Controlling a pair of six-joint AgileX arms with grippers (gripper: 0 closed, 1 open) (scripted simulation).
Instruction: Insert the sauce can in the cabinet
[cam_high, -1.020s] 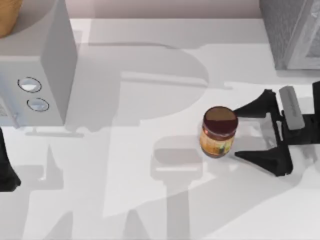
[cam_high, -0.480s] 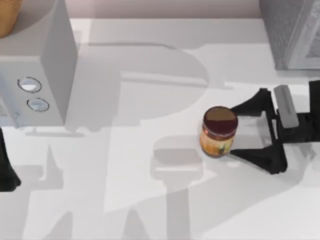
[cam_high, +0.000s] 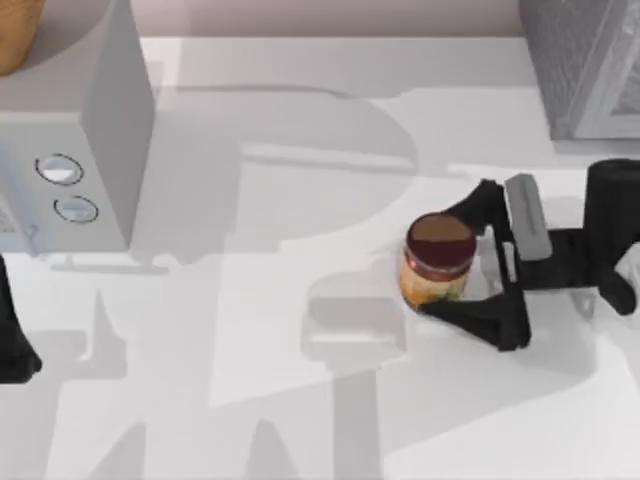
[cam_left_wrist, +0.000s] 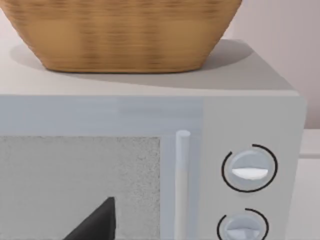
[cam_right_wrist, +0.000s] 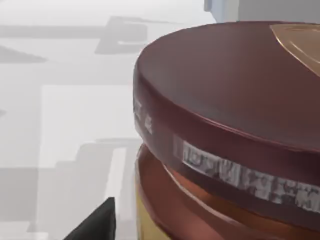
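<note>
- Sauce can (cam_high: 437, 260): upright on the white table (cam_high: 300, 420), right of centre; dark reddish lid, yellow-orange label.
- Right gripper (cam_high: 447, 258): low at the can's right side, jaws spread wide, one finger on the far side and one on the near side of the can; no grip visible.
- Cabinet (cam_high: 580, 60): far right corner, well apart from the can.
- Left arm (cam_high: 12, 340): parked at the left edge, in front of the white microwave (cam_high: 70, 150), which carries a wicker basket (cam_left_wrist: 120, 35); whether its jaws are open cannot be told.
</note>
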